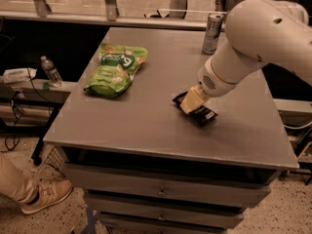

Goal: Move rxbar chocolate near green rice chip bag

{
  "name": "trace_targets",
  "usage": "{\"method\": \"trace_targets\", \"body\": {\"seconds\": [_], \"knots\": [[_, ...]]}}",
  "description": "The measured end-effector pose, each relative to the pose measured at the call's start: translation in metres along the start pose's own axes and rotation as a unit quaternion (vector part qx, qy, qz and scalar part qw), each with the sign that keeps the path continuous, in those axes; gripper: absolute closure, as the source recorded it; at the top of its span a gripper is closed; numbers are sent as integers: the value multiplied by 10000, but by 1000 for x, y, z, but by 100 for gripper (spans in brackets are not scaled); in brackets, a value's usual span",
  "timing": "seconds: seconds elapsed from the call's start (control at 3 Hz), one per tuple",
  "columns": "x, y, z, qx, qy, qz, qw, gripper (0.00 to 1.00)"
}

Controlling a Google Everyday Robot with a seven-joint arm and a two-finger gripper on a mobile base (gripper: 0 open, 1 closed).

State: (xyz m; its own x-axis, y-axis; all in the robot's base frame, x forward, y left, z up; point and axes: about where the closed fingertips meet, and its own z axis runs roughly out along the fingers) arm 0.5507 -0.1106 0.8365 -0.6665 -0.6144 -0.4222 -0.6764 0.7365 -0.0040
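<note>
Slipping is the danger: the gripper (191, 101) is at the flat rxbar chocolate (207, 116), well apart from the green rice chip bag (114, 69), and I cannot tell whether it pinches it.

The rxbar chocolate (204, 115) is partly covered by the gripper (191, 103) in front of it. The arm (263, 33) is cropped at the right edge, a trouser leg (11, 184) at the left.

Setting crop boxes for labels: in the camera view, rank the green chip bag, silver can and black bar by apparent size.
1. green rice chip bag: clearly largest.
2-3. silver can and rxbar chocolate: look alike, unranked; the gripper is at the bar, hiding part, and the can stands farther back.
</note>
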Motion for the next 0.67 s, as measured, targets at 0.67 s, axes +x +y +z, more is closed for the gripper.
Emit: {"method": "trace_targets", "body": {"seconds": [0.67], "knots": [[-43, -16, -39, -102, -784, -277, 9965, 100]]}}
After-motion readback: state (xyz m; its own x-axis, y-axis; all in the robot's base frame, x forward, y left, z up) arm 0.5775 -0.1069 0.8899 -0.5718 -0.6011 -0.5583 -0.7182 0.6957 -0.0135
